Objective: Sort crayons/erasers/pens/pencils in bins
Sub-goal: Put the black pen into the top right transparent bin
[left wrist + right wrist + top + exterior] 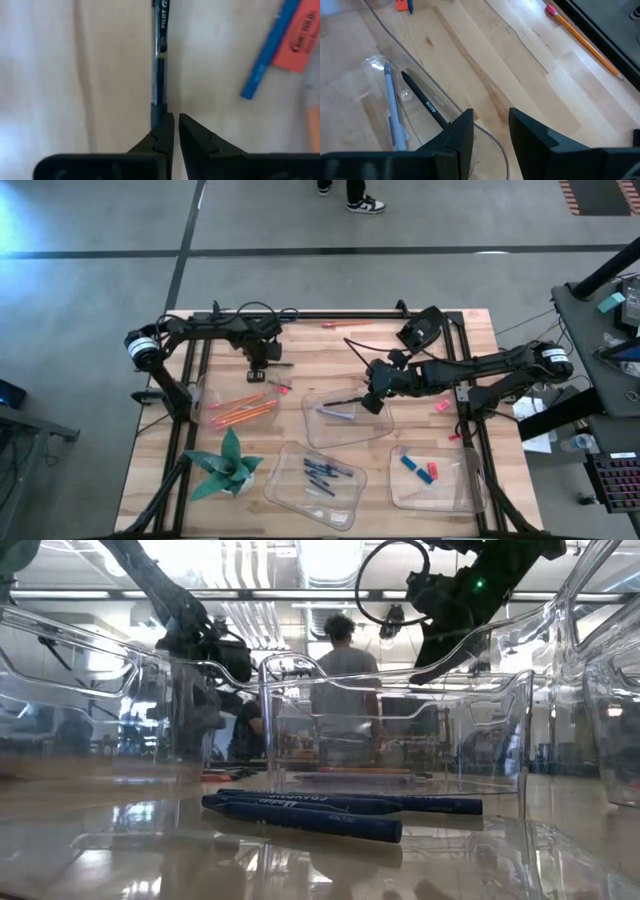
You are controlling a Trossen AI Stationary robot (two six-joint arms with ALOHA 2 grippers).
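Observation:
A dark Pilot pen (160,55) lies flat on the wooden table (300,350). My left gripper (176,120) points straight down at its end, shut, with the pen outside the fingers. My right gripper (490,125) hangs open, slanting down over the far rim of a clear bin (375,430) that holds a pale pen (391,107). A black pen (427,102) lies inside that bin, alongside its rim; one end is hidden behind one finger. Other bins hold orange pencils (243,410), blue crayons (322,473), and erasers (428,472). My left gripper has one fingertip (162,131) right at the Pilot pen's end (157,111), coming from above; whether it touches I cannot tell. My right gripper has the black pen's end (447,120) running behind one finger (462,132); no pen shows in the gap, and whether they touch is hidden.
A blue crayon (262,55) and a pink eraser (300,37) lie beside the Pilot pen. A loose pencil (585,44) lies near the far edge. A pink eraser (441,406) lies at the right. A green paper plant (228,465) stands near left.

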